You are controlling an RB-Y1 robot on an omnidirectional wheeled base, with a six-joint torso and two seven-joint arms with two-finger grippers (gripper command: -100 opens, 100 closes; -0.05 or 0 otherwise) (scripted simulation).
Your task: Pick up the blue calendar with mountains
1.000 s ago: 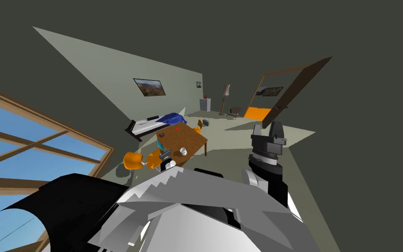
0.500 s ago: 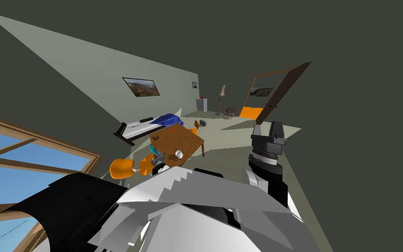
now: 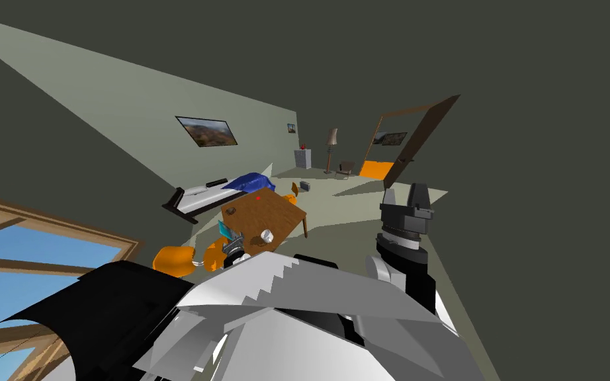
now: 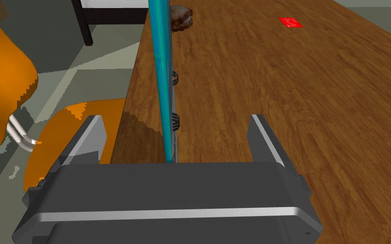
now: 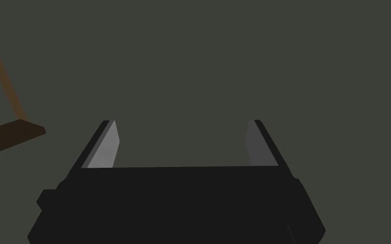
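Observation:
The calendar (image 4: 163, 80) stands upright near the edge of a brown wooden table (image 4: 275, 106). In the left wrist view it is edge-on, a thin teal slab with dark binding rings. My left gripper (image 4: 175, 129) is open and straddles it, the slab rising between the two fingers (image 4: 93, 134) without either one pressing it. In the head view the calendar (image 3: 224, 229) is a small teal patch at the table's near corner, with the left gripper (image 3: 234, 243) right beside it. My right gripper (image 3: 406, 197) is raised at my right side, open, holding nothing.
An orange chair (image 4: 4, 80) stands close beside the table's edge by my left hand. On the table lie a small brown lump (image 4: 181, 18), a red square (image 4: 291, 22) and a white cup (image 3: 267, 235). A bed (image 3: 208, 192) lies beyond, and a door (image 3: 419, 132) stands open.
The head view has swung, so the table and window slide left and down in the picture. My left gripper stays at the calendar; the right arm has not moved.

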